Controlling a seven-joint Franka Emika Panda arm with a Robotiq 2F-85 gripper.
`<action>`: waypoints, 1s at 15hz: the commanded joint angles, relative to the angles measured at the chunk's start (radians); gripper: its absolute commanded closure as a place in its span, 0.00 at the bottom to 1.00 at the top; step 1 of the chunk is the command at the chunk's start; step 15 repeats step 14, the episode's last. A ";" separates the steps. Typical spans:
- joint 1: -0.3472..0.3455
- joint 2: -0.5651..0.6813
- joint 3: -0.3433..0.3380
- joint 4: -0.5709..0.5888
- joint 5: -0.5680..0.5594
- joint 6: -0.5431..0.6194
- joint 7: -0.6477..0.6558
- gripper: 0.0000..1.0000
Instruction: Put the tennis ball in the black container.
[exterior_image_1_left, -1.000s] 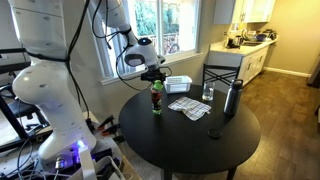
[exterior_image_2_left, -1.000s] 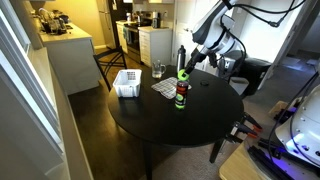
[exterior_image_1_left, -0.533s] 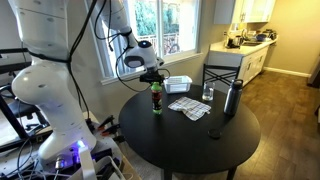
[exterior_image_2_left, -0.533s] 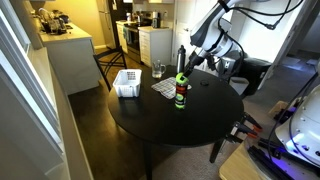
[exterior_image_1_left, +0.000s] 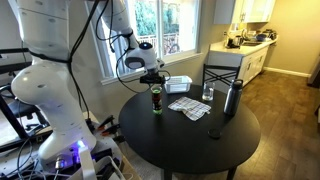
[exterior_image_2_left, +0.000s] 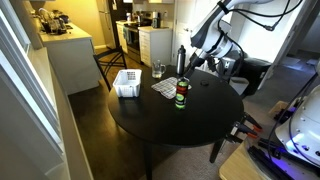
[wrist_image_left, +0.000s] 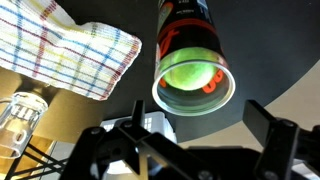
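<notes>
The tennis ball (wrist_image_left: 193, 72) lies inside the black container (wrist_image_left: 186, 25), seen at a slant from above in the wrist view. The container is a tall dark can with red lettering, standing upright on the round black table in both exterior views (exterior_image_1_left: 156, 101) (exterior_image_2_left: 181, 96). My gripper (wrist_image_left: 200, 121) hangs just above the can's mouth, open, with nothing between its fingers. In both exterior views the gripper (exterior_image_1_left: 153, 79) (exterior_image_2_left: 186, 69) sits directly over the can, clear of its rim.
A checked cloth (wrist_image_left: 70, 55) (exterior_image_1_left: 188, 106) lies beside the can. A clear glass (exterior_image_1_left: 208, 94) (wrist_image_left: 22, 115), a tall black flask (exterior_image_1_left: 232, 97) and a white basket (exterior_image_1_left: 178, 84) stand farther back. A small dark object (exterior_image_1_left: 213, 133) lies toward the table's near side.
The gripper has opened and let go of the tennis ball, which has dropped from the can's mouth down into the black container. The arm has barely moved.
</notes>
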 joint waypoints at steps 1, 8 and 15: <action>-0.034 -0.003 0.031 -0.005 0.025 0.041 -0.045 0.00; -0.034 0.000 0.019 0.022 0.000 0.036 0.000 0.00; -0.035 0.000 0.019 0.027 0.000 0.036 0.000 0.00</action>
